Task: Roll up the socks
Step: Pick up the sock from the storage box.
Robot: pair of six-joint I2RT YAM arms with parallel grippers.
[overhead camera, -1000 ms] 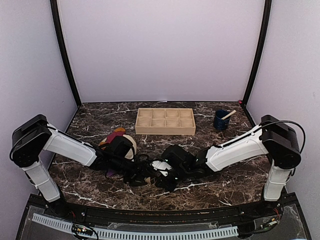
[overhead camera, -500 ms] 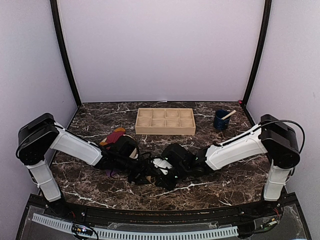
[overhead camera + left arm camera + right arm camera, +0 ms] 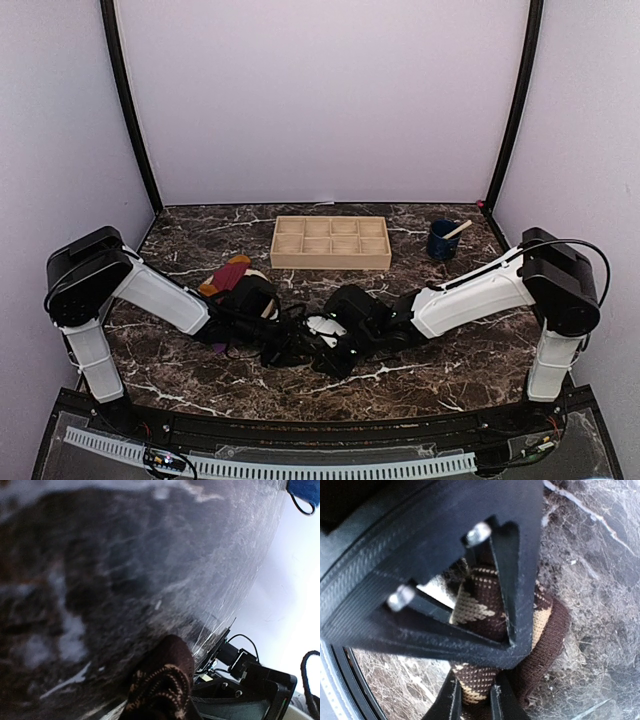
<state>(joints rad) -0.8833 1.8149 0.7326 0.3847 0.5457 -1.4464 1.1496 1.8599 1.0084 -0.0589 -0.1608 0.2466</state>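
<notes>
The black-and-tan argyle sock [image 3: 479, 611] is bunched into a roll on the dark marble table, between both grippers. My right gripper [image 3: 476, 692] is shut on its lower part. The black fingers [image 3: 516, 575] of my left gripper cross above and press on the same sock. In the left wrist view the sock's [image 3: 162, 682] rounded end pokes up from the bottom edge, and my own fingers are out of frame. From above, the left gripper [image 3: 290, 348] and right gripper [image 3: 332, 357] meet near the front centre and hide that sock. The magenta-purple sock with orange stripes [image 3: 228, 271] lies behind the left arm.
A wooden compartment tray [image 3: 331, 264] stands at the back centre. A dark blue cup [image 3: 441, 241] with a stick in it is at the back right. A beige plate [image 3: 266, 305] lies mostly under the left forearm. Purple walls close the sides.
The left arm has reached further right toward the right gripper, and its jaws have closed in on the argyle sock. The right gripper has kept its grip and barely moved.
</notes>
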